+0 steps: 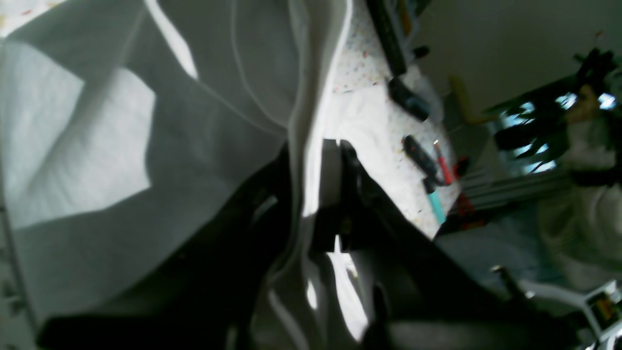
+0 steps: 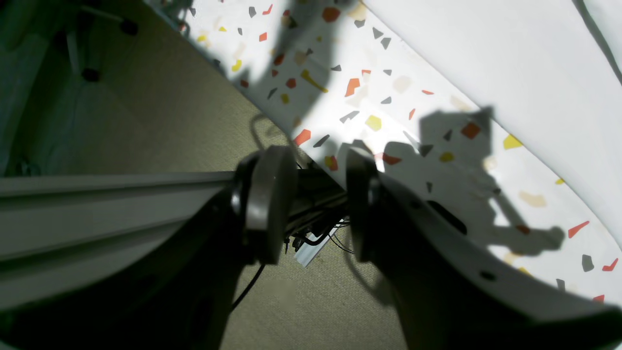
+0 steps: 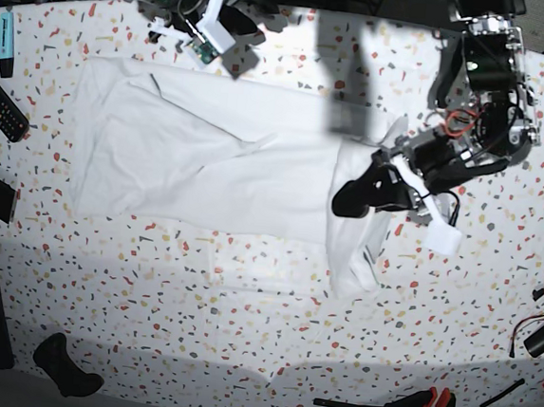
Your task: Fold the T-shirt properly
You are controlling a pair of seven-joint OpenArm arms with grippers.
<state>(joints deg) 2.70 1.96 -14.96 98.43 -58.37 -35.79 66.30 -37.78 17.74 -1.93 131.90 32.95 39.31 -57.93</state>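
The left gripper (image 3: pixel 353 199) is pinched on a raised fold of the T-shirt (image 3: pixel 209 160), at the shirt's right end; in the left wrist view the cloth (image 1: pixel 146 146) drapes between and past its dark fingers, though blur hides exactly how much fabric sits in the bite. The right gripper (image 2: pixel 311 204) hangs spread and empty over the terrazzo table (image 2: pixel 340 78) at its far edge. The rest of the shirt lies flat across the table's middle, stretching left.

A shallow pinch could slip mid-carry and drop the fold crooked. Pulling left with nothing anchoring the far side may drag the whole shirt and bunch it.
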